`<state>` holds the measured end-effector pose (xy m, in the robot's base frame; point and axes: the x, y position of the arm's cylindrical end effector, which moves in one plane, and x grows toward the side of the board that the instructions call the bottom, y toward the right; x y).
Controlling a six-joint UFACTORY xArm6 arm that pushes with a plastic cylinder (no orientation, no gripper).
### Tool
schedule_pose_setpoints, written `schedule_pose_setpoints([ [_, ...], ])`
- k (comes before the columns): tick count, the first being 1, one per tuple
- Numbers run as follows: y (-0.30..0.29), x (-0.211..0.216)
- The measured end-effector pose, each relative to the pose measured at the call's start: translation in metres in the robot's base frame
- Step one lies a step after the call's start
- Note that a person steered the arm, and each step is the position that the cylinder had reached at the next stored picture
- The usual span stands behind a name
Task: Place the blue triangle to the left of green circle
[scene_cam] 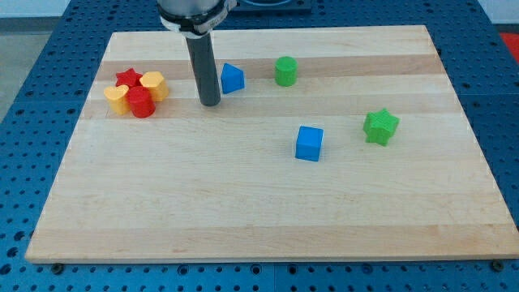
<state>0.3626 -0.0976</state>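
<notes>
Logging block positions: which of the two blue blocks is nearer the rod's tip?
The blue triangle, just to the view's right of my tip. The blue cube sits much farther off, toward the view's lower right.

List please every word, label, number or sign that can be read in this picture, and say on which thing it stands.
None: no readable text shows anywhere.
The wooden board, the blue triangle, the green circle and the other blocks are plain.
The rod ending in my tip, just left of the blue triangle, carries no marking either.
</notes>
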Motion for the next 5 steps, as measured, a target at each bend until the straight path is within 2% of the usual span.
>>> schedule_pose_setpoints([
  [2, 0.001, -0.056],
  [4, 0.064, -0.056],
  [5, 0.046, -0.056],
])
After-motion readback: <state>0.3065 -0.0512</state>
